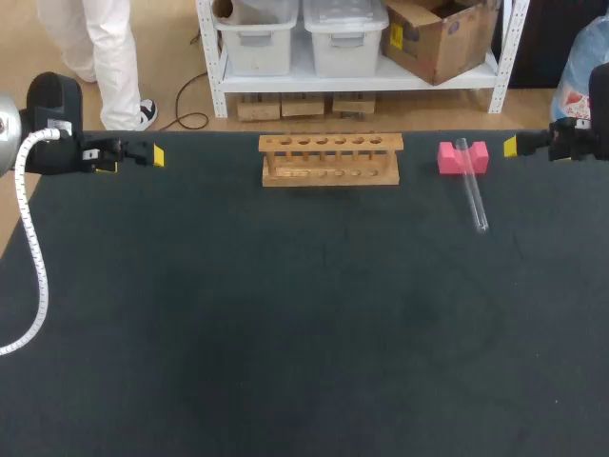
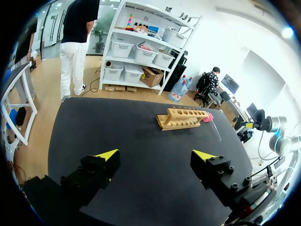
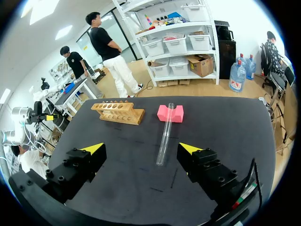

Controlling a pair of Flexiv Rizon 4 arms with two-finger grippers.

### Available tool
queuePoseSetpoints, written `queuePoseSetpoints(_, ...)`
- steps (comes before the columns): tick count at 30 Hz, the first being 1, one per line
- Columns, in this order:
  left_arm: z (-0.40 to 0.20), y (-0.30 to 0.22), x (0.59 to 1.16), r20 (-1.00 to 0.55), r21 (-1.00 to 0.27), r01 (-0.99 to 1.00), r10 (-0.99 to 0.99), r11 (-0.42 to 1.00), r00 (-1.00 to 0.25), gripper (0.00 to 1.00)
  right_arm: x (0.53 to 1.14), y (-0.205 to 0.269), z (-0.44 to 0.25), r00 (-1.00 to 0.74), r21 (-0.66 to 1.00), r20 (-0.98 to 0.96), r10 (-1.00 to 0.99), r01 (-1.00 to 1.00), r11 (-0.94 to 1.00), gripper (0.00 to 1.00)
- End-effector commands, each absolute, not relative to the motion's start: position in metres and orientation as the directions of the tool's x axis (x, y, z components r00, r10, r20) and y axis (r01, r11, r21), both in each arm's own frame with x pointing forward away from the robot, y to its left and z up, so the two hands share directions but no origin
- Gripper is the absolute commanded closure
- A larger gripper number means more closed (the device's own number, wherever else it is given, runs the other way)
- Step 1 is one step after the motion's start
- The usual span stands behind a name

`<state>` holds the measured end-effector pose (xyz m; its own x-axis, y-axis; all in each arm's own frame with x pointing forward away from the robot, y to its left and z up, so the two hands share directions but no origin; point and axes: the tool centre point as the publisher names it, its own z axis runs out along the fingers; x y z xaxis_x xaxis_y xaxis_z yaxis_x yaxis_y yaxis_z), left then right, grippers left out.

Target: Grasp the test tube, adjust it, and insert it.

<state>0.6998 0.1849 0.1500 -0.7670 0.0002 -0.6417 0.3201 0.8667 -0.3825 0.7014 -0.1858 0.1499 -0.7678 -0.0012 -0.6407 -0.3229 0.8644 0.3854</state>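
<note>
The clear glass test tube (image 3: pixel 164 134) lies on the black table (image 1: pixel 285 333), just ahead of the right gripper (image 3: pixel 141 149). It is long and thin. Its long side points straight away from that gripper. The far end rests in the dip of a small pink notched block (image 3: pixel 170 113), so that end is lifted a little. The near end sits on the table, in front of the gap between the two fingers.

The right gripper has its fingers spread wide and holds nothing.

A light brown wooden rack (image 3: pixel 117 112) with a row of round holes stands beside the pink block, a bit apart from it.

The left gripper (image 2: pixel 155 155) is spread wide too, with nothing in it. The rack is well ahead of it, and the tube is farther off, past the rack.
</note>
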Motion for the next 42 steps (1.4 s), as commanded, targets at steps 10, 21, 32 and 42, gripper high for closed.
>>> queuePoseSetpoints(10, 0.151, 0.184, 0.700, -0.639, -0.381, 0.318, 0.001, 0.868, -0.769, 0.00, 0.701, -0.186, 0.150, -0.768, 0.384, -0.641, -0.001, -0.322, 0.865, 0.00)
queuePoseSetpoints(21, 0.153, 0.190, 0.724, -0.711, -0.375, 0.558, 0.157, 0.740, -0.686, 0.00, 0.701, -0.186, 0.150, -0.768, 0.384, -0.641, -0.001, -0.322, 0.865, 0.00)
queuePoseSetpoints(32, 0.166, 0.196, 0.759, -0.863, -0.216, 0.870, 0.329, 0.444, -0.382, 0.00, 0.701, -0.186, 0.150, -0.768, 0.384, -0.641, -0.001, -0.322, 0.865, 0.00)
queuePoseSetpoints(42, 0.149, 0.170, 0.788, -0.911, -0.128, 0.976, 0.369, 0.175, -0.185, 0.00, 0.701, -0.186, 0.150, -0.768, 0.384, -0.641, -0.001, -0.322, 0.865, 0.00)
